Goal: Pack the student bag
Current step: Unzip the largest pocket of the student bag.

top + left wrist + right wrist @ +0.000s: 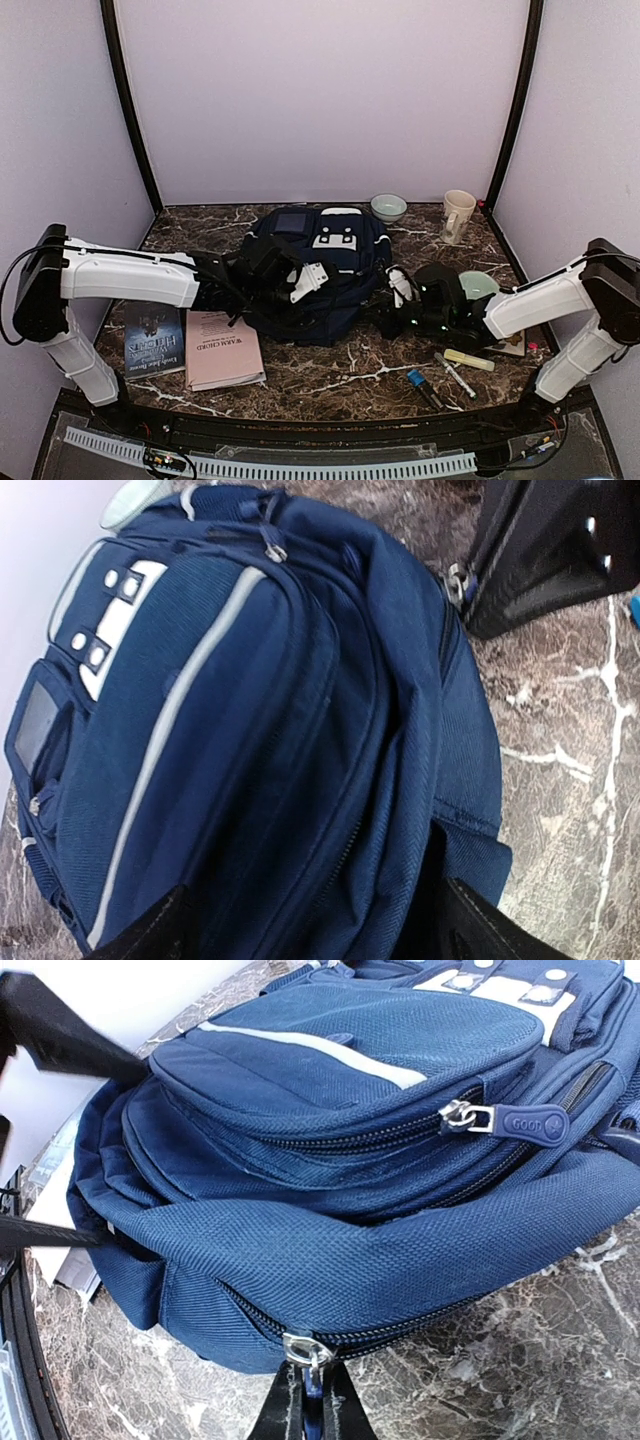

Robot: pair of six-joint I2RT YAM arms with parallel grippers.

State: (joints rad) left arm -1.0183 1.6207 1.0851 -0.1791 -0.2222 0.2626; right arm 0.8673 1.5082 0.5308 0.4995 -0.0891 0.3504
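One large navy-blue fabric backpack [340, 285] is laid on a dark marble table [330, 378]; its silver zipper pull [305, 1350] is pinched by the clenched right gripper [305, 1408], its edge straddled by the released left gripper [315, 932].

Navy-blue student bag [345, 290] with a white stripe on a dark brown, white-veined marble table [330, 375]

My left arm [130, 278] and right arm [545, 300]: white boxy shells, black housings at the outer joints, black wrists. A thin black cable loops off the left one. Green lights show on the right wrist. Left gripper [300, 280] has white plates, right gripper [312, 1405] has slim black fingers.
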